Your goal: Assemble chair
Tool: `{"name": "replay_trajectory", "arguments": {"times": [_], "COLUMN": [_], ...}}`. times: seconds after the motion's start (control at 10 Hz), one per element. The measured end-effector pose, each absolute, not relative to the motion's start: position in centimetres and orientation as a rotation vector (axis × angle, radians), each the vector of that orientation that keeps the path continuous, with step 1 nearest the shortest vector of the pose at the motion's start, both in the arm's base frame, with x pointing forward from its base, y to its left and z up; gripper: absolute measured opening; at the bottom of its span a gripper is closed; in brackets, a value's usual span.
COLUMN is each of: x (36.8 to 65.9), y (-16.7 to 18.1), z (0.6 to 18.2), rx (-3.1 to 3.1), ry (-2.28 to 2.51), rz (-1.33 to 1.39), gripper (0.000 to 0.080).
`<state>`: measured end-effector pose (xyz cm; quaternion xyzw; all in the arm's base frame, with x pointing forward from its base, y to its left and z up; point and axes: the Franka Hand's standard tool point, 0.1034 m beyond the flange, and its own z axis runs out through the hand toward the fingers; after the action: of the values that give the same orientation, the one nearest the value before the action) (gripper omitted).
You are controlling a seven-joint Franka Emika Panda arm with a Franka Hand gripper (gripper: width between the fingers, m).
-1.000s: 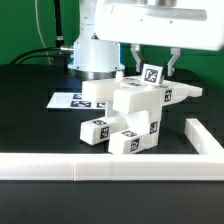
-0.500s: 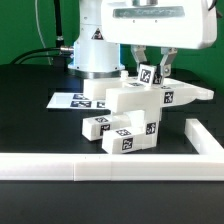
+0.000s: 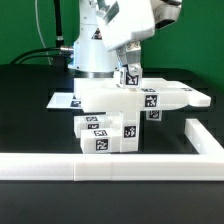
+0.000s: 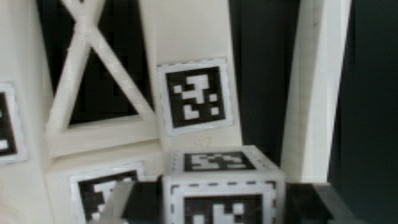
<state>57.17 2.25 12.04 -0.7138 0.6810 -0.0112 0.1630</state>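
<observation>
The chair is a partly joined set of white parts. In the exterior view its flat panel [image 3: 140, 97] lies on top of stacked tagged blocks [image 3: 105, 135] in the middle of the black table. My gripper [image 3: 130, 70] comes down from above, tilted, and is shut on a small tagged white block [image 3: 131, 77] that stands up from the panel's front side. In the wrist view the same block [image 4: 222, 168] sits between my grey fingers [image 4: 143, 203], with the gripper [image 4: 222, 200] closed round it. The X-braced panel [image 4: 98, 75] and a tagged upright [image 4: 192, 95] stand just beyond.
The marker board [image 3: 62, 100] lies flat behind the chair at the exterior view's left. A long white border rail [image 3: 110, 168] runs along the front, with a short arm [image 3: 200, 135] at the exterior view's right. The robot base [image 3: 95, 55] stands at the back.
My gripper has twisted and tilted, and the chair assembly has turned with it. The panel now lies squarer and the blocks have swung under it.
</observation>
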Motion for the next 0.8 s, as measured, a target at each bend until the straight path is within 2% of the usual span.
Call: {"name": "replay_trajectory", "arguments": {"times": [0.3, 0.5, 0.6, 0.8], "x": [57.0, 57.2, 57.4, 57.3], "y": [2.5, 3.1, 3.1, 3.1], "z": [12.4, 14.1, 14.7, 14.5], "rx": [-2.004, -2.064, -2.104, -2.125], "ry": [1.972, 1.915, 1.881, 1.860], "rz": [0.057, 0.103, 0.088, 0.084], "gripper": [0.0285, 0.0600, 0.0600, 0.0647]}}
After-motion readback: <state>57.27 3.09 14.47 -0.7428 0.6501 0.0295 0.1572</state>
